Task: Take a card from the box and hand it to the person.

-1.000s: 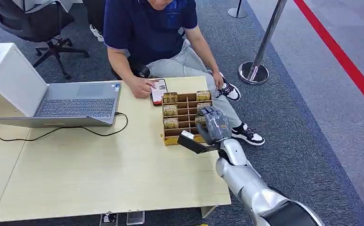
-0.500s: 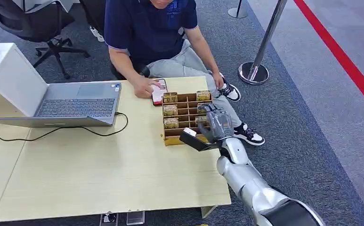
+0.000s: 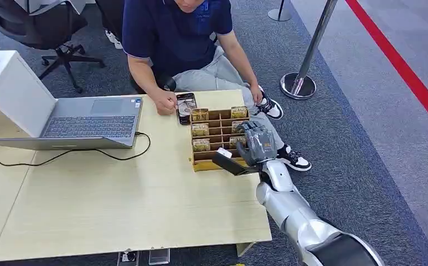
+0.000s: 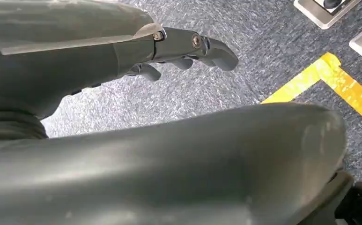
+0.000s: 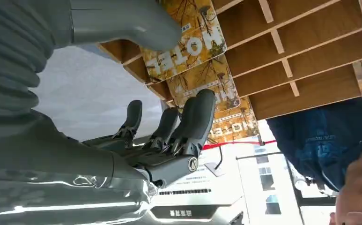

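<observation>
A wooden slotted box [image 3: 218, 133] stands at the table's far edge, with yellow cards [image 3: 201, 130] upright in several slots. My right hand [image 3: 251, 148] hovers over the box's right column, its dark thumb jutting out across the near rim. In the right wrist view the fingers [image 5: 184, 123] are bent beside the yellow cards [image 5: 188, 43], the thumb lies close over one card, and nothing is held. The box's empty slots [image 5: 305, 51] lie beyond. The person [image 3: 173, 33] sits behind the table. My left hand [image 4: 188, 47] hangs over carpet, fingers apart, holding nothing.
A phone [image 3: 185, 105] lies by the person's fist, left of the box. An open laptop [image 3: 89, 119] with a black cable sits at the left, beside a white box [image 3: 6, 88]. A stanchion [image 3: 299, 83] stands on the carpet at the right, an office chair [image 3: 40, 27] far left.
My right hand has crept a little to the right. The person's hand has drawn back off the phone, whose screen now looks dark.
</observation>
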